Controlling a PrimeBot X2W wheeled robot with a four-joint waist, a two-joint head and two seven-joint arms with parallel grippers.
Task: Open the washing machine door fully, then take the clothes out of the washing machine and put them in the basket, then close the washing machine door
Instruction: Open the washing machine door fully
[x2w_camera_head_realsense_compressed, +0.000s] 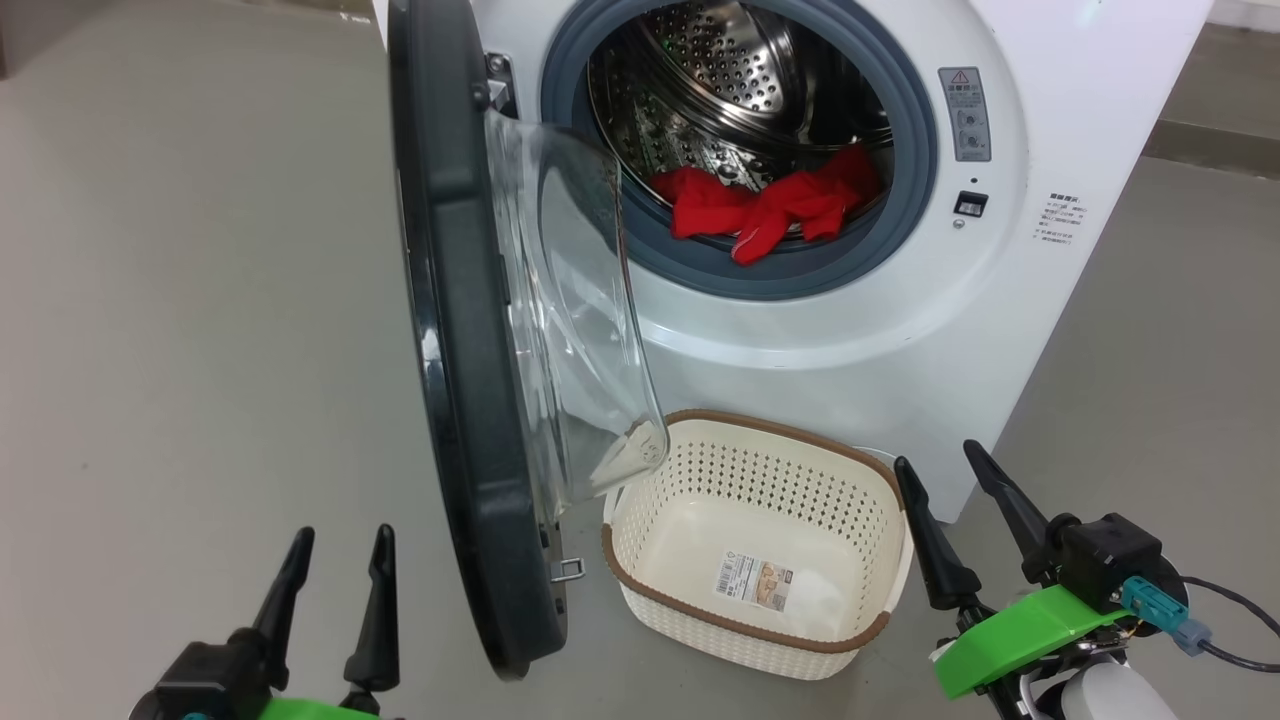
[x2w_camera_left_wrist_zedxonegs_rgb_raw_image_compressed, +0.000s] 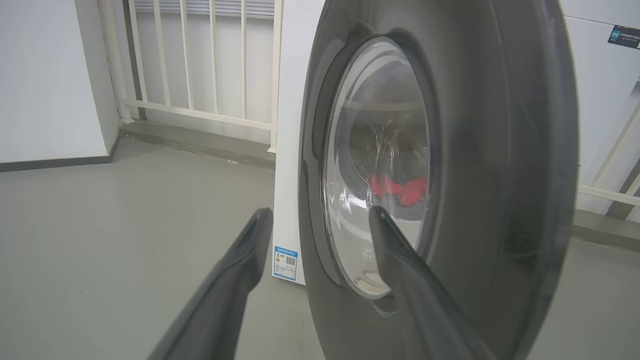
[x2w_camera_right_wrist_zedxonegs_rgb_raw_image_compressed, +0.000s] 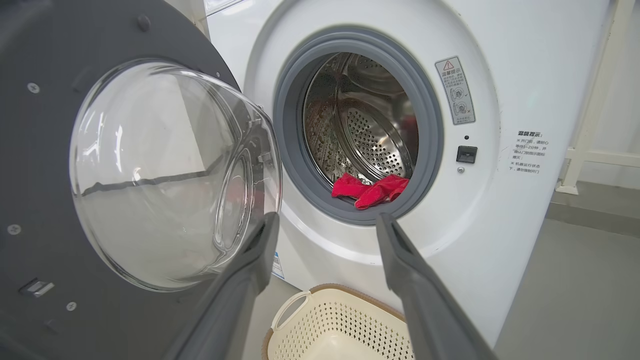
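So nearest the camera, the left end effector (x2w_camera_head_realsense_compressed: 345, 530) sits low at the left with both dark fingers spread wide and nothing between them, just hanging over the grey floor (x2w_camera_head_realsense_compressed: 150, 300) on the outer side of the door. The right end effector (x2w_camera_head_realsense_compressed: 935, 455) is the same deal on the other side: fingers wide apart, holding nothing, just beside the right end of the basket (x2w_camera_head_realsense_compressed: 750, 470) but not touching it. The basket stands upright on the floor right in front of the washing machine (x2w_camera_head_realsense_compressed: 860, 330), with just a label sticker (x2w_camera_head_realsense_compressed: 753, 580) on its bottom. The washing machine door (x2w_camera_head_realsense_compressed: 460, 330) is swung out to the robot's left, pretty much edge-on to the head camera, and its clear glass bowl (x2w_camera_head_realsense_compressed: 570, 300) bulges toward the basket, with the bowl's lower edge over the basket's left rim. Is it at its full stop? Can't really tell from these angles. Behind that, the grey-blue rubber ring (x2w_camera_head_realsense_compressed: 915, 130) frames the opening, and the clothes (x2w_camera_head_realsense_compressed: 770, 210) are a bunched red heap at the front bottom of the steel drum (x2w_camera_head_realsense_compressed: 730, 80), one bit flopping onto the ring's lower lip. A warning label (x2w_camera_head_realsense_compressed: 964, 113) sits to the right of the opening.
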